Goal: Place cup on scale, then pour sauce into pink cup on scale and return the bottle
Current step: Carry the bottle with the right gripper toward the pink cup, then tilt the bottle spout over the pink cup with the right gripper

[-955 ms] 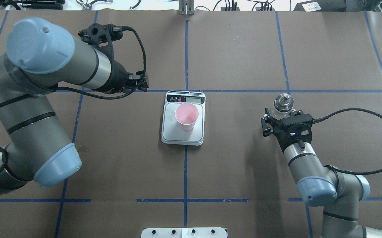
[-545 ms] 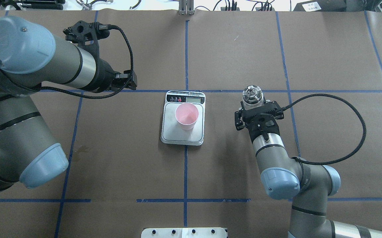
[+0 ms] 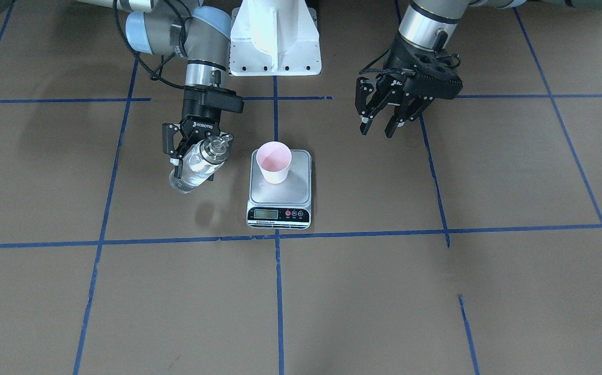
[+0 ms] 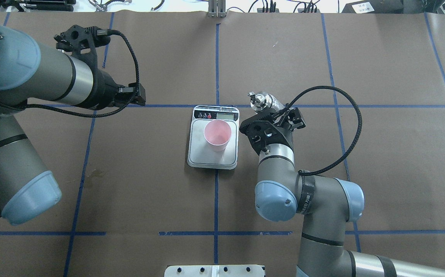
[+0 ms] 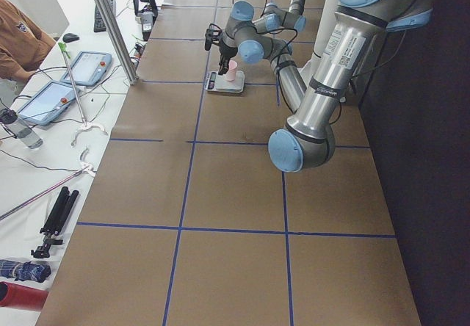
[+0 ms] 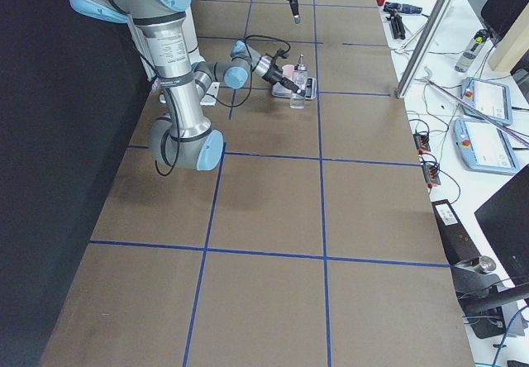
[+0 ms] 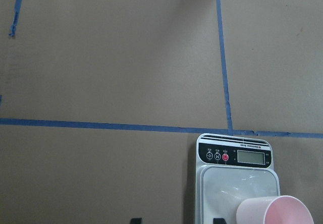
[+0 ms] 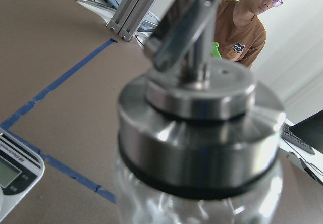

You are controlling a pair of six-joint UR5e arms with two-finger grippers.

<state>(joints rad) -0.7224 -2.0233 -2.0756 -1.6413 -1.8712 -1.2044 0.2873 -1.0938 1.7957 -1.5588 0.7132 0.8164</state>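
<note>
Transfer of the bottle toward the scale. Over the past second the right gripper (image 3: pixel 194 156), clenched around the glass body of the bottle (image 3: pixel 190 175), has travelled from well to the right of the scale (image 4: pixel 201 154) to just beside its right edge in the overhead view. The bottle has gone from upright to tilted, its metal spout (image 4: pixel 258 100) now leaning toward the far right corner of the scale but not yet over the cup (image 4: pixel 217 134). The left gripper (image 3: pixel 376 130), released with fingers spread and empty, has drawn back further left, away from the scale. The cup stands upright on the scale's plate, so placement is judged complete. No sauce can be made out inside it, and pouring appears about to begin. The bottle hangs above the surface (image 4: pixel 149 173), touching nothing else.
</note>
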